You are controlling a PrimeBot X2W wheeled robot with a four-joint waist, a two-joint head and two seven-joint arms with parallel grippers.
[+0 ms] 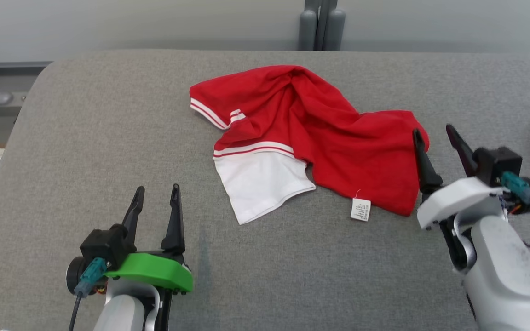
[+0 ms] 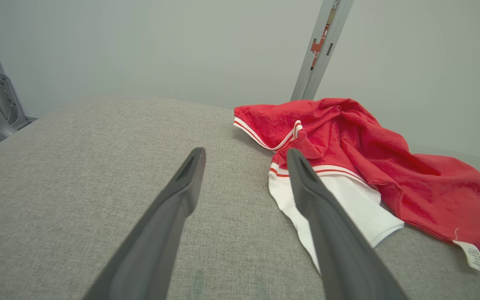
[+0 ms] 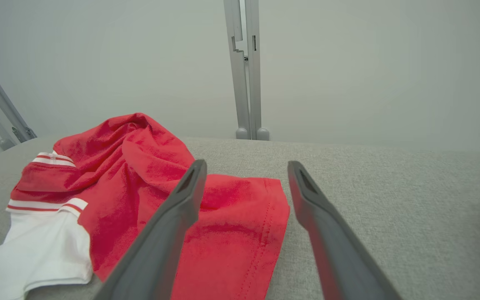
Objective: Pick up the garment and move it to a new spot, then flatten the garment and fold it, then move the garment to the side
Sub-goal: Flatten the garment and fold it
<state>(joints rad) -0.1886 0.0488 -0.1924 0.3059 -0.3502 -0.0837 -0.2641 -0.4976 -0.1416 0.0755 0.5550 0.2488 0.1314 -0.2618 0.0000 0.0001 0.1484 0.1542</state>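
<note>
1. The right gripper (image 1: 432, 129) has its fingers (image 3: 181, 208) spread wide and holds nothing. One finger hangs over the red hem at the garment's right edge, the other over bare grey cloth just beside it.
2. The left gripper (image 1: 158, 187) is just as wide open and empty. Its fingers (image 2: 173, 200) point toward the white sleeve (image 1: 260, 184) but stop short of it.
3. The garment (image 1: 329, 133), a red shirt with white striped trim, lies crumpled near the middle of the grey padded table (image 1: 85, 138). It is bunched into a ridge at the far side, and a small label (image 1: 360, 209) lies at the near hem.
4. Flattening looks like the step in hand. It would go best if each gripper pinched an outer edge, the right at the hem corner and the left at the sleeve or shoulder.
5. The grippers should pull apart evenly and low over the table. Grabbing several layers at the ridge would likely lock the creases in.
</note>
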